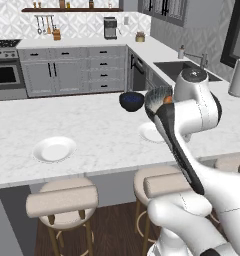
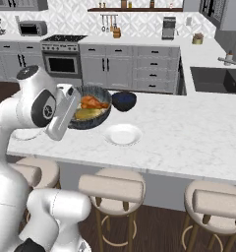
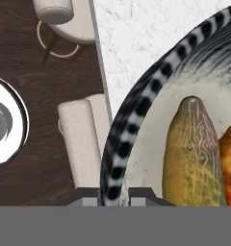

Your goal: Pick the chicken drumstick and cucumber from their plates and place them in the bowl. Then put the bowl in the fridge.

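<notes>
Item 1, end effector (image 3: 112, 194): one. In your hand view its two dark tips stood together on the black-and-white banded rim of the bowl (image 2: 98, 122), clamped on it, with the rim running up between them.

Item 2, the bowl: one, dark outside and pale grey inside. It was carried tilted in the air above the near part of the counter (image 2: 189, 133), just beside the arm's wrist.

Item 3, cucumber (image 3: 194, 153): one, olive-yellow with a fine pale pattern, lying inside the held bowl.

Item 4, chicken drumstick (image 3: 230, 158): one, orange-brown, inside the same bowl and touching the cucumber's side.

Item 5, white plates: two, both bare. You had one plate (image 1: 54, 149) toward the left of the counter, and the other plate (image 2: 123, 134) near the middle, below and beside the raised bowl.

Item 6, second bowl (image 2: 124, 101): one, dark navy, resting on the counter behind the middle plate (apart from the held one).

Item 7, stools (image 2: 112, 189): three counted along the counter's front edge in the right base view.

Item 8, background: one oven (image 2: 61, 64), one microwave (image 2: 32, 28), one coffee machine (image 2: 168, 27), one sink (image 2: 213, 78). Any lettering on them was too small for you to read.
</notes>
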You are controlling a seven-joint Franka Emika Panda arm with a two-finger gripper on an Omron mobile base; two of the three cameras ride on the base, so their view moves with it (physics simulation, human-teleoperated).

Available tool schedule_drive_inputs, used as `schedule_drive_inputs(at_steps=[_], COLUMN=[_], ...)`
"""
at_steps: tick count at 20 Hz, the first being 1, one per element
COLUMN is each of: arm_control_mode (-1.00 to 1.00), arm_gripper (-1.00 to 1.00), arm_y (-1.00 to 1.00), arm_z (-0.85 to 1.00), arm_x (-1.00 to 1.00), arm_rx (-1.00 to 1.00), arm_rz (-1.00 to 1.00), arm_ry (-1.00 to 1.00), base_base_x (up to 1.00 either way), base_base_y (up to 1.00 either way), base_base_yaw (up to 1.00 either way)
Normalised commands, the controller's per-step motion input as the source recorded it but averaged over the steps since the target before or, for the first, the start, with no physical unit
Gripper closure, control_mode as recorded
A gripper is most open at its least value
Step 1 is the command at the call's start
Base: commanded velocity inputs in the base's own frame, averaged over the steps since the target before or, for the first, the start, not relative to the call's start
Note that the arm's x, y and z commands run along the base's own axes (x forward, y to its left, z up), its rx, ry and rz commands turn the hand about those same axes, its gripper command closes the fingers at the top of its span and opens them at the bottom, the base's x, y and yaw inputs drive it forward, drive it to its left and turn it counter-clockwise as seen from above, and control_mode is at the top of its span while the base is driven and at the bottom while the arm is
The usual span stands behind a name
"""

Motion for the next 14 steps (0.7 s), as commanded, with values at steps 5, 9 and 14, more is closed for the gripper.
schedule_drive_inputs(at_steps=[5, 9, 14], arm_control_mode=[-1.00, 1.00, 1.00], arm_gripper=[1.00, 1.00, 1.00], arm_y=[0.13, 0.08, 0.00], arm_z=[0.39, 0.09, 0.00], arm_x=[-0.71, -0.57, 0.00], arm_rx=[-0.08, 0.00, 0.00], arm_rz=[0.01, 0.01, 0.00], arm_ry=[-0.12, -0.02, 0.00], base_base_x=[0.00, -0.05, -0.59], base_base_y=[0.00, 0.13, 0.57], base_base_yaw=[0.00, 0.04, 0.19])
